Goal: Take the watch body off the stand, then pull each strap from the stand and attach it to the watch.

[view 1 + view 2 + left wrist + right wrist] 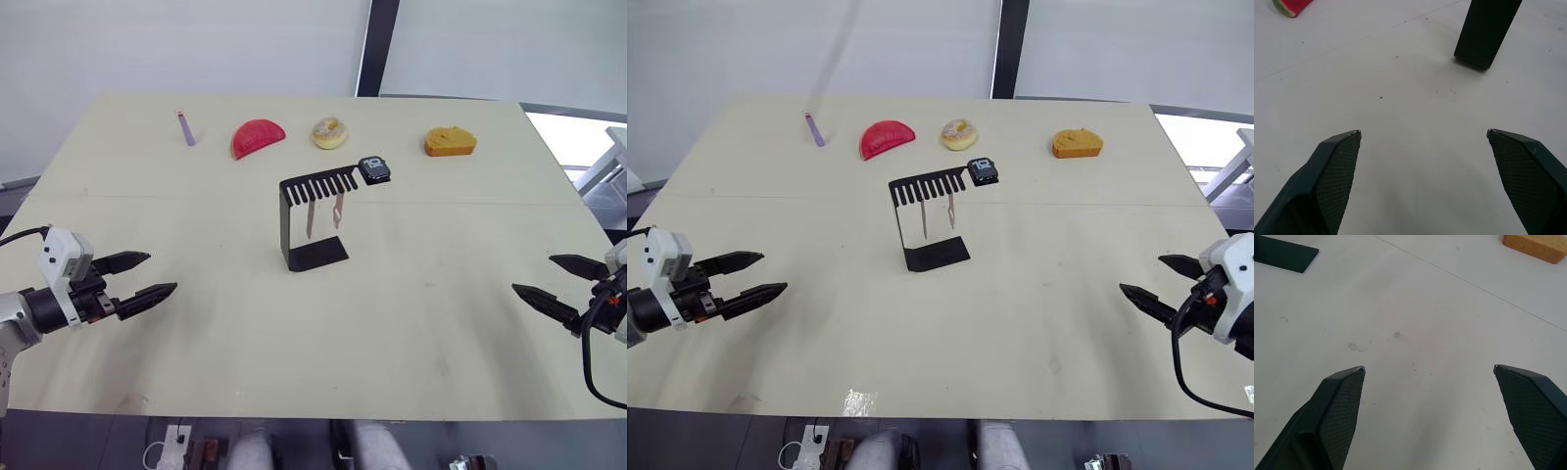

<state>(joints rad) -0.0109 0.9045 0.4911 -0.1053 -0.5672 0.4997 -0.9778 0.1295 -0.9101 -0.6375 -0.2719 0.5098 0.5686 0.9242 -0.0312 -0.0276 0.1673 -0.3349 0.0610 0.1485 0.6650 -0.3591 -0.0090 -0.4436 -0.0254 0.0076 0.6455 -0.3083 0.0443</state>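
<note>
- The table (196, 343) — pale beige, fills most of the frame.
- The stand (312, 220) rests by its flat base at centre.
- Along the upper edge, left to right — purple stick (186, 128), red slice (257, 137), doughnut (330, 132), orange bread piece (450, 142).

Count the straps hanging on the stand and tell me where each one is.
2. Both straps hang from the comb-slotted top arm of the stand: one strap nearer the upright, the other strap nearer the watch body at the arm's end. None appears hidden.
</note>
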